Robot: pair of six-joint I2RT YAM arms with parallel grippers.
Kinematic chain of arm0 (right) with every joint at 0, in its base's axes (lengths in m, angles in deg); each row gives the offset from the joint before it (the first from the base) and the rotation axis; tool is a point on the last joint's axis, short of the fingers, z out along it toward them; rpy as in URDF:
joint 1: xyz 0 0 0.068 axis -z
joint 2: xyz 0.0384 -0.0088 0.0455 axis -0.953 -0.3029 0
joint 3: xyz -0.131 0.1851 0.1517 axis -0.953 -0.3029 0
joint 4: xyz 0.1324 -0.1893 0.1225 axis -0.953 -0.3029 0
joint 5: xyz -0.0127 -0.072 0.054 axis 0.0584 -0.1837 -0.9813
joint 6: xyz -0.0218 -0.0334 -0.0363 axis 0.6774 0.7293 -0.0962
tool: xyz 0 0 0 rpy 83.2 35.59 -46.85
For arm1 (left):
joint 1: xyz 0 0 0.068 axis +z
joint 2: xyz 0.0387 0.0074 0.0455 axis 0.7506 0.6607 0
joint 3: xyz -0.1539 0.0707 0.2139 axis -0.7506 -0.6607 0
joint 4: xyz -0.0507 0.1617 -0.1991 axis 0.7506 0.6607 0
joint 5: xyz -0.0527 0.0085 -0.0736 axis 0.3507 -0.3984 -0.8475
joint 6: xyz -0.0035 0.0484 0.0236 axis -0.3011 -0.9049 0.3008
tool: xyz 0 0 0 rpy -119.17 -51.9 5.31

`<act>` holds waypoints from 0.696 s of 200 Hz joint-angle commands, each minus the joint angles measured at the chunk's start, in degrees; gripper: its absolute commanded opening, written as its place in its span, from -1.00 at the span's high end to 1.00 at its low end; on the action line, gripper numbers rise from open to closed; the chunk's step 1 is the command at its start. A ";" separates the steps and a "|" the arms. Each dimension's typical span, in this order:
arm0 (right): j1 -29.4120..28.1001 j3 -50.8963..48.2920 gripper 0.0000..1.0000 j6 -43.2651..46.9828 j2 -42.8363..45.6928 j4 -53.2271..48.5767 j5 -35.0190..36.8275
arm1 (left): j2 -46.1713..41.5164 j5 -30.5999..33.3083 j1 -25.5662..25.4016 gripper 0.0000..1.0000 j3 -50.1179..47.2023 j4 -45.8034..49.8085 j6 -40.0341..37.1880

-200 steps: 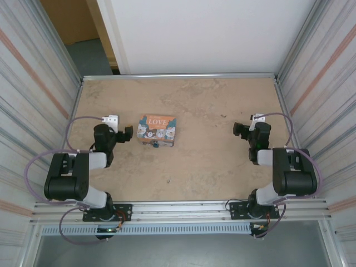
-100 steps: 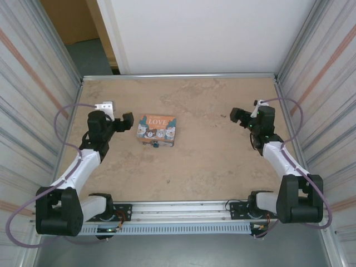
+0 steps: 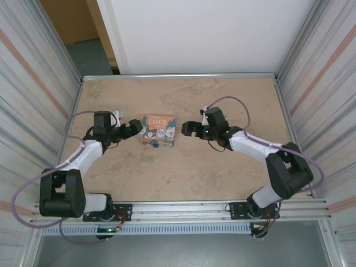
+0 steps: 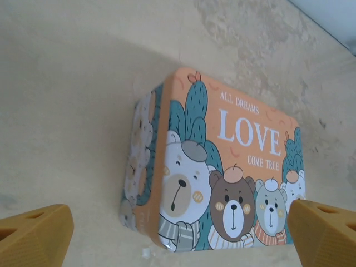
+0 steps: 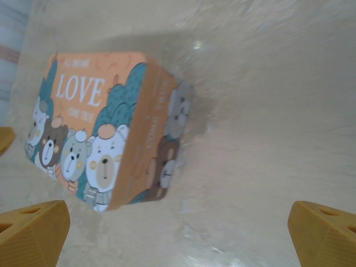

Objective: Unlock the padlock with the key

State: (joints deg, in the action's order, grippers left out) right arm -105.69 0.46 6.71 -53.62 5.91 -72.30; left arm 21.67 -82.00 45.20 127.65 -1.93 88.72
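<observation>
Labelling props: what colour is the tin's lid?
The tin's lid is orange with cartoon bears; clearest in left wrist view.

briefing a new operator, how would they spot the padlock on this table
On the sandy-brown table, find the orange LOVE tin with cartoon bears, lying between the left claw and the right claw. The padlock is the tiny blue thing at the tin's near edge, toward the arm bases. Unlike the tin, it is very small and plain blue.

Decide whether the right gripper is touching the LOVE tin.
Apart. The top external view shows bare table between the open right gripper and the LOVE tin; the right wrist view agrees.
</observation>
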 commanded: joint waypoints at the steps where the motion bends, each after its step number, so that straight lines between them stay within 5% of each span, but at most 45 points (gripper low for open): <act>1: -2.62 4.56 -0.98 -3.56 -4.97 1.76 -1.71 | 3.02 -6.01 -0.36 -0.97 1.93 -1.88 2.53; 67: -4.58 9.09 -0.83 -7.33 -13.46 7.40 -7.17 | 10.15 -9.04 -4.42 -0.97 6.75 -1.97 0.98; 139: -3.45 6.98 -0.59 -6.62 -11.51 5.22 -7.04 | 16.75 -7.78 -12.72 -0.97 13.89 -1.04 -0.34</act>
State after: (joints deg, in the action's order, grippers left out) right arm -109.27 8.04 1.03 -66.89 11.20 -78.57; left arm 36.69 -87.31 35.83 138.49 -3.09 89.53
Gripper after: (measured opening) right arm 0.810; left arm 0.988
